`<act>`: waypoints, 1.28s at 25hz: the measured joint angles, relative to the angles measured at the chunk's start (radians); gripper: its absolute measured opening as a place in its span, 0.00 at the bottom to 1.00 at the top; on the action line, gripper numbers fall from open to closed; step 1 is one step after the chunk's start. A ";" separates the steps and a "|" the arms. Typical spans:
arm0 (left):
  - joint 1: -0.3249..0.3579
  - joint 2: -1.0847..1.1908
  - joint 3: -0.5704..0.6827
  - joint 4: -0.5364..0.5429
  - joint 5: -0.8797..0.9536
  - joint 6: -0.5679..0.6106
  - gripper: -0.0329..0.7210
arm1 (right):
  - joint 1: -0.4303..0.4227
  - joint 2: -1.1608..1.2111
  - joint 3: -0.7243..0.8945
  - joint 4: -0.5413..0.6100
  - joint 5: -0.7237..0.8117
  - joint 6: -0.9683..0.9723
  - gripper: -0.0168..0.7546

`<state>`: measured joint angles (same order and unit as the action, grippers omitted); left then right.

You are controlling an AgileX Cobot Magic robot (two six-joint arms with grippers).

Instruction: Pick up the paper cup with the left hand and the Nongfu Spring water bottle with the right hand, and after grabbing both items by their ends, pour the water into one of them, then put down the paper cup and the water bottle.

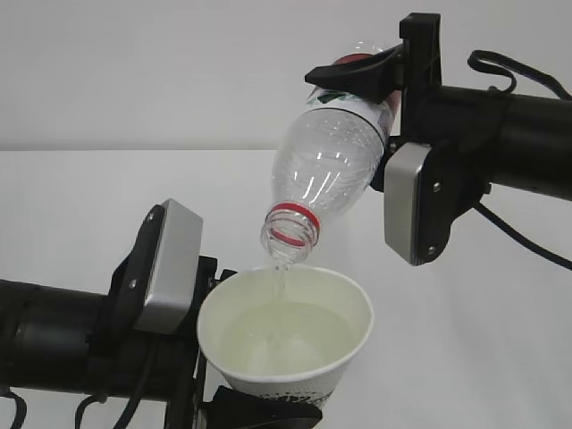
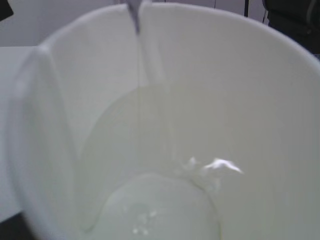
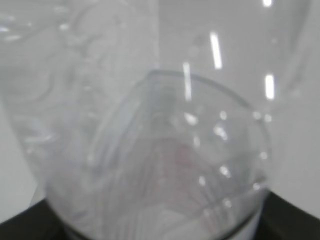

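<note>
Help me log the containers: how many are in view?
2: the paper cup low at centre, in the left pincer; the water bottle tilted above it, in the right pincer. None seem hidden.

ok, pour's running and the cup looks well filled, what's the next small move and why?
Probably tilt the bottle back upright with the right tool to stop the flow. A thin stream of water is falling from its mouth into the cup, which looks well filled, while the bottle looks nearly empty. The left tool, mostly in view, should hold the cup level.
</note>
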<state>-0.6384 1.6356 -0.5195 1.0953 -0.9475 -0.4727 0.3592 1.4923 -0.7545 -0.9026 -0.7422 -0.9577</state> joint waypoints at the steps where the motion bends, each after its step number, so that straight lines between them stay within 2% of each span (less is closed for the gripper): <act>1: 0.000 0.000 0.000 0.000 0.000 0.000 0.75 | 0.000 0.000 0.000 0.000 0.000 0.000 0.64; 32: 0.000 0.000 0.000 -0.003 0.000 0.000 0.75 | 0.000 0.000 0.000 0.004 0.000 0.035 0.64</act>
<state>-0.6384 1.6356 -0.5195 1.0924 -0.9475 -0.4727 0.3592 1.4923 -0.7545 -0.8985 -0.7422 -0.9230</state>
